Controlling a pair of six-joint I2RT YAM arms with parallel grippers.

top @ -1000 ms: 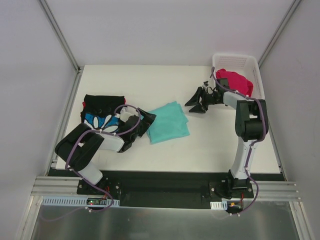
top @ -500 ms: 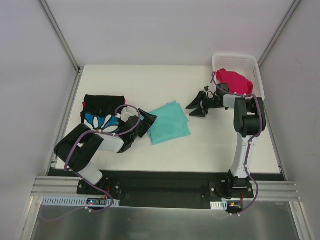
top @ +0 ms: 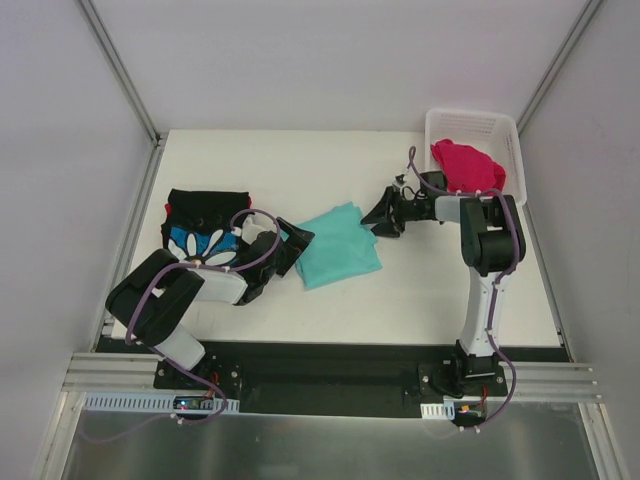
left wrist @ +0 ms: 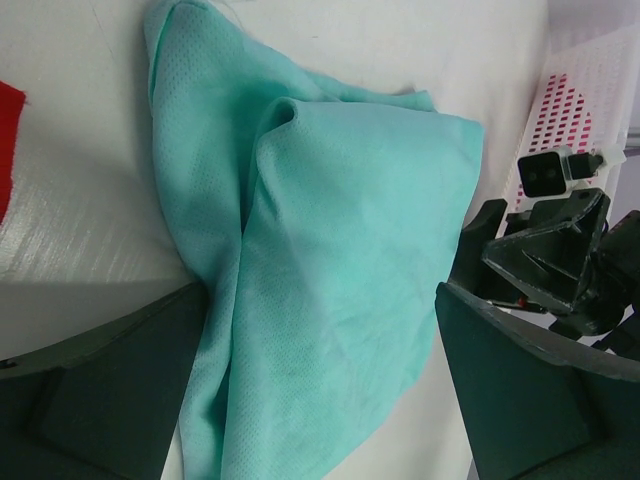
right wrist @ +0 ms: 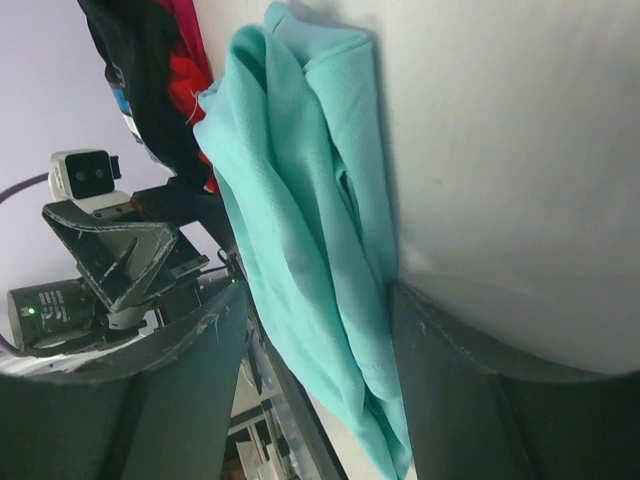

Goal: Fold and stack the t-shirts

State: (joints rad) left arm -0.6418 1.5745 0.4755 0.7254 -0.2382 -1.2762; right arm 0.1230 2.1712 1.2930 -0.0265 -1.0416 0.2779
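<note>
Position, near side: left gripper [top: 292, 243] lay low on the table [top: 430, 290] with its jaws spread wide. Its wrist view showed the near-left edge of the mint-teal shirt [top: 340, 248] running up between the two fingers, not clamped.

The mint-teal shirt sat mid-table, loosely folded into a rough rectangle. A raised ridge ran down its middle and the layers were uneven at the edges.

Left of it and slightly farther back was the black daisy shirt [top: 205, 225], folded. It lay on a red shirt [left wrist: 8, 130], of which only a sliver showed. Judged to be the stack so far. The mint-teal shirt lay just beside it, not on it.

Farther, to the right: right gripper [top: 383, 214] reached across to the shirt's far-right edge with its jaws partly apart. Its wrist view showed the cloth edge in line with the gap, not pinched.

Far right corner: white basket [top: 472, 118] held the magenta shirt [top: 465, 165], bunched and unfolded.

Judgement: the mint-teal fold was about done, with a gripper at each side of it. The next move likely calls for each to close on its edge, low enough to catch every layer. They would then lift level and carry the shirt left onto the black daisy shirt without letting the fold fall open. Magenta shirt not yet begun.
</note>
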